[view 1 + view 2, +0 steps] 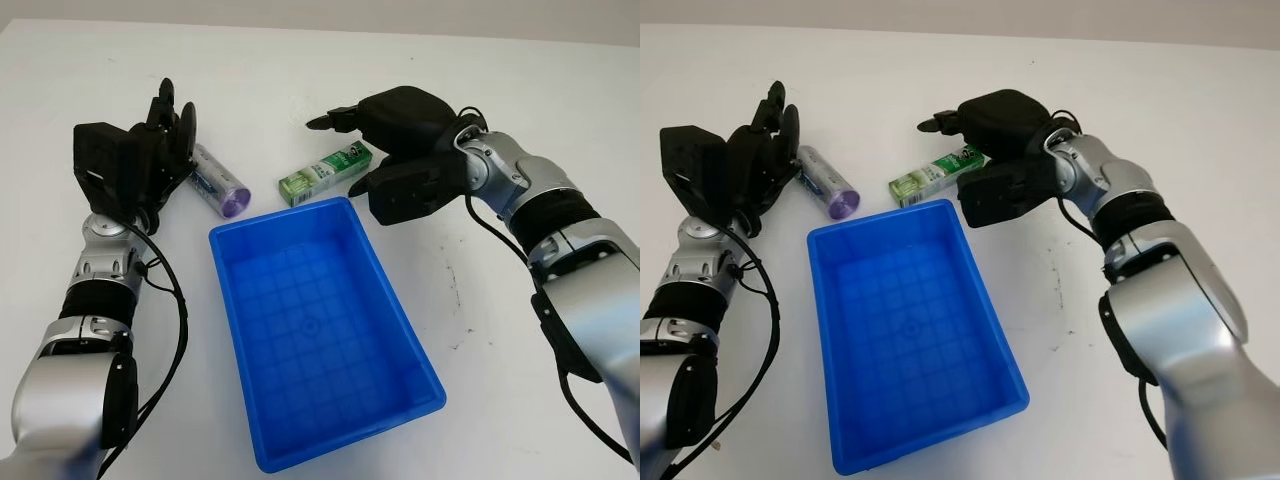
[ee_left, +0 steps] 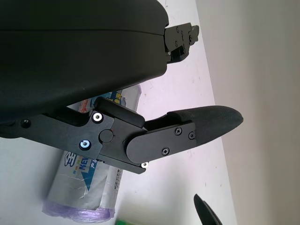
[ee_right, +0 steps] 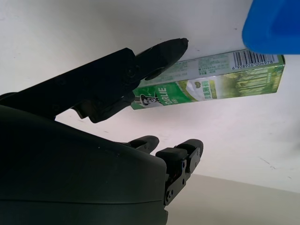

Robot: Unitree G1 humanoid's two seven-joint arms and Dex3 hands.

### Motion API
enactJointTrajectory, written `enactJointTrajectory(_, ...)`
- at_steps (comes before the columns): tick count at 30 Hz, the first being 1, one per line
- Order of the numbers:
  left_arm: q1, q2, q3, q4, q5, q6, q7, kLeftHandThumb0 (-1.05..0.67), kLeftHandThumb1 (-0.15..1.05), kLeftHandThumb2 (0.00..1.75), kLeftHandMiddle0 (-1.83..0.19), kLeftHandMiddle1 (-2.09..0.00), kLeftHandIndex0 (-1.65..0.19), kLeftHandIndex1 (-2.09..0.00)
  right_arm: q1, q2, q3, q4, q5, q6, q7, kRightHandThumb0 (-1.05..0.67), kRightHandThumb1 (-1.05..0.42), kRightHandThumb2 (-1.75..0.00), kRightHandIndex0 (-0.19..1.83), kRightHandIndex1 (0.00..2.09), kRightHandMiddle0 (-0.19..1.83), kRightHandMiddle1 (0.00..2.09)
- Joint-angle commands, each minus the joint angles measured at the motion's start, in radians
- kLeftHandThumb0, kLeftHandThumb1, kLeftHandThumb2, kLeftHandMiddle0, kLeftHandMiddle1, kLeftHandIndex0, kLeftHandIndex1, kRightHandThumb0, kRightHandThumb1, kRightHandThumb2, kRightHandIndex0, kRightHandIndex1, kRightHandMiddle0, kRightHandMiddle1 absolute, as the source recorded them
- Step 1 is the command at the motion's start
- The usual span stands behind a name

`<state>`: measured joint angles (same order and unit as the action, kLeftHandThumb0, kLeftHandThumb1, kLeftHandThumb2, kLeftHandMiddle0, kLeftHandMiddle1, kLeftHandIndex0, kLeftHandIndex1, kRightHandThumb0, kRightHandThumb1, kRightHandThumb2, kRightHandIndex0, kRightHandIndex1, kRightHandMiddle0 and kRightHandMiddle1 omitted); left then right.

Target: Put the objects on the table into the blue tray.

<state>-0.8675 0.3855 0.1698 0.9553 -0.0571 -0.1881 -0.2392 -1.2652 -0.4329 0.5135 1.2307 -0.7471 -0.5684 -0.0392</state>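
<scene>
The blue tray point(image 1: 282, 217) stands empty in the middle of the white table. Just behind its far rim lies a green toothpaste box point(image 1: 322, 173), seen again point(image 3: 220, 79) in the right wrist view. My right hand point(image 1: 356, 128) is open over the box's right end, one finger point(image 3: 154, 56) reaching across it and the thumb on the near side. Behind the tray's far left corner lies a silver roll with a purple end point(image 1: 220, 182). My left hand point(image 1: 170, 125) is open, close beside the roll's far end, whose wrapper point(image 2: 89, 187) shows beneath the palm.
A corner of the tray point(image 3: 274, 23) sits close to the box in the right wrist view. White table surface stretches behind both objects and to the tray's right. Black cables hang along both forearms.
</scene>
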Motion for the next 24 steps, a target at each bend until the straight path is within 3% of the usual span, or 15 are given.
enactJointTrajectory(1, 0.018, 0.000, 0.000, -0.009, 0.001, -0.009, 0.006, -0.77, 1.05, 0.70, 0.19, 0.00, 0.19, 0.00, 0.019, 0.011, 0.012, 0.014, -0.007, -0.001, -0.020, -0.46, -0.86, -0.06, 0.36, 0.16, 0.39, 0.17)
enactJointTrajectory(8, 0.028, 0.001, 0.005, -0.019, -0.009, -0.008, 0.002, -0.76, 1.05, 0.70, 0.19, 0.00, 0.19, 0.00, 0.038, 0.014, 0.053, 0.030, -0.038, -0.026, -0.089, -0.41, -0.84, -0.05, 0.56, 0.26, 0.56, 0.27)
enactJointTrajectory(10, 0.029, 0.001, 0.004, -0.020, -0.008, -0.008, 0.003, -0.77, 1.05, 0.70, 0.19, 0.00, 0.19, 0.00, 0.039, 0.009, 0.076, 0.034, -0.063, -0.032, -0.125, -0.43, -0.85, -0.05, 0.34, 1.10, 0.48, 0.70)
enactJointTrajectory(12, 0.030, 0.002, 0.005, -0.018, -0.011, -0.011, -0.002, -0.76, 1.05, 0.69, 0.19, 0.00, 0.19, 0.00, 0.039, 0.004, 0.088, 0.040, -0.076, -0.033, -0.143, -0.43, -0.86, -0.05, 0.23, 1.53, 0.41, 1.01)
enactJointTrajectory(13, 0.030, 0.003, 0.005, -0.017, -0.011, -0.012, -0.004, -0.77, 1.05, 0.69, 0.19, 0.00, 0.19, 0.00, 0.039, 0.001, 0.093, 0.043, -0.081, -0.033, -0.149, -0.46, -0.89, -0.06, 0.30, 1.78, 0.40, 1.38)
enactJointTrajectory(15, 0.029, 0.004, 0.005, -0.017, -0.010, -0.008, -0.002, -0.77, 1.05, 0.69, 0.19, 0.00, 0.19, 0.00, 0.037, -0.004, 0.101, 0.047, -0.087, -0.035, -0.158, -0.50, -0.93, -0.06, 0.41, 2.01, 0.39, 1.76)
enactJointTrajectory(17, 0.028, 0.004, 0.004, -0.016, -0.008, -0.011, 0.000, -0.77, 1.05, 0.69, 0.19, 0.00, 0.19, 0.00, 0.034, -0.010, 0.112, 0.046, -0.096, -0.031, -0.171, -0.52, -0.95, -0.06, 0.50, 2.07, 0.41, 1.86)
enactJointTrajectory(19, 0.026, 0.004, 0.005, -0.013, -0.009, -0.011, -0.001, -0.76, 1.05, 0.69, 0.19, 0.00, 0.19, 0.00, 0.029, -0.015, 0.125, 0.043, -0.114, -0.020, -0.197, -0.57, -0.99, -0.06, 0.76, 2.09, 0.48, 2.04)
enactJointTrajectory(24, 0.022, 0.005, 0.003, -0.010, -0.007, -0.002, -0.004, -0.76, 1.05, 0.68, 0.19, 0.00, 0.19, 0.00, 0.021, -0.025, 0.126, 0.041, -0.123, -0.006, -0.223, -0.56, -1.04, -0.07, 1.02, 2.09, 0.68, 2.09)
